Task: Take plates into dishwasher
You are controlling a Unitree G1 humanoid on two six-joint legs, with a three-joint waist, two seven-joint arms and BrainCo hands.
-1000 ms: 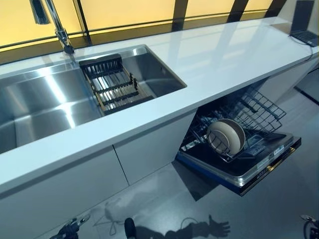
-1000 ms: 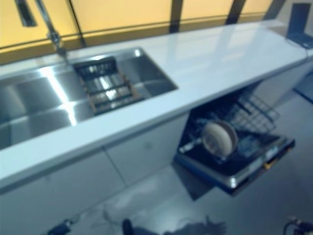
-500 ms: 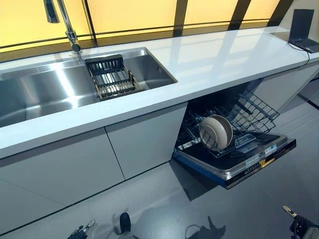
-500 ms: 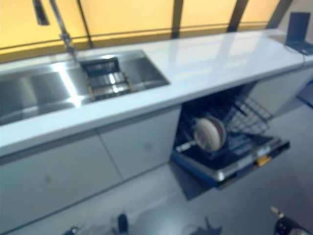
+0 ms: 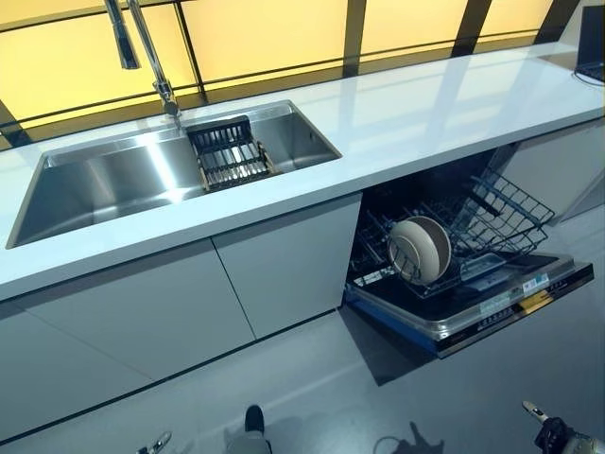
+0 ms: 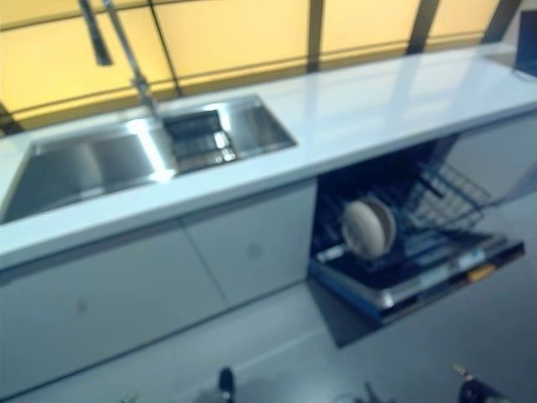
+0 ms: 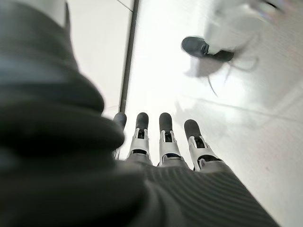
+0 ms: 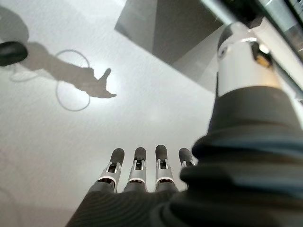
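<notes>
Beige plates [image 5: 421, 251] stand on edge in the lower rack [image 5: 501, 203] of the dishwasher, whose door [image 5: 492, 317] lies folded down under the white counter [image 5: 425, 104]. Both hands hang low over the grey floor, far from the plates. My left hand [image 7: 163, 137] shows straight fingers with nothing in them, and only its tip [image 5: 154, 443] reaches the bottom edge of the left eye view. My right hand [image 8: 137, 170] is likewise open and empty, at the lower right corner [image 5: 551, 435].
A steel sink [image 5: 104, 184] is set into the counter at the left, with a dark drainer rack [image 5: 227, 156] inside and a tall faucet [image 5: 151, 57] behind. White cabinet fronts [image 5: 189, 303] run below. A laptop [image 5: 591, 43] sits at the far right end.
The whole picture has shifted as the camera pulled back, so more of the sink and cabinets shows. The plates stay in the rack. Both hands stay low and empty.
</notes>
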